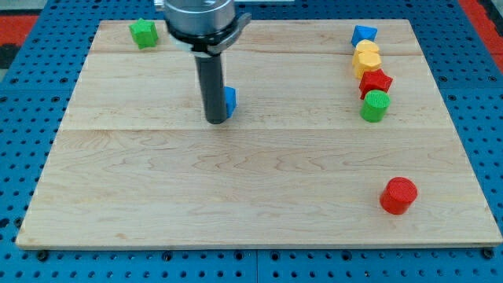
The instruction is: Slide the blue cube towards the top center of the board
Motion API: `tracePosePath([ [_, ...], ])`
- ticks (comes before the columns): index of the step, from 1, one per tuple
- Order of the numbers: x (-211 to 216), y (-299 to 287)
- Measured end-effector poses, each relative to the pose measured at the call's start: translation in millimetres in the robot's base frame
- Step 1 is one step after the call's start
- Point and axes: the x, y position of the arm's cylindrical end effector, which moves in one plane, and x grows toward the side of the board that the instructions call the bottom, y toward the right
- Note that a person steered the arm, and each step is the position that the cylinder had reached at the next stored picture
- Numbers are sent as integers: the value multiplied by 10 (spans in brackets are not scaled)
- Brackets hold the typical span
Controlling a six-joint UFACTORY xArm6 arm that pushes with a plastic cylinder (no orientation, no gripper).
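Blue cube (229, 101) (mostly hidden, facing unclear) touching my tip (217, 120), view's right.

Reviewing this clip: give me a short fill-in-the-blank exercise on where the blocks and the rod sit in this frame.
1. My tip rests against the view's ____ side of the blue cube.
2. The block in the board's top left corner is ____.
3. Alone near the view's bottom right stands a ____ cylinder.
4. In the column on the view's right, the red star lies just above the ____ cylinder.

Missing words: left; green; red; green
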Motion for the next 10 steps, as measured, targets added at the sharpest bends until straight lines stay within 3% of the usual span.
tracePosePath([
  [1,-19,274],
  [2,-471,142],
  [3,-162,-11],
  [4,-336,-337],
  [6,-1119,-294],
  [9,-612,264],
  [10,-879,352],
])
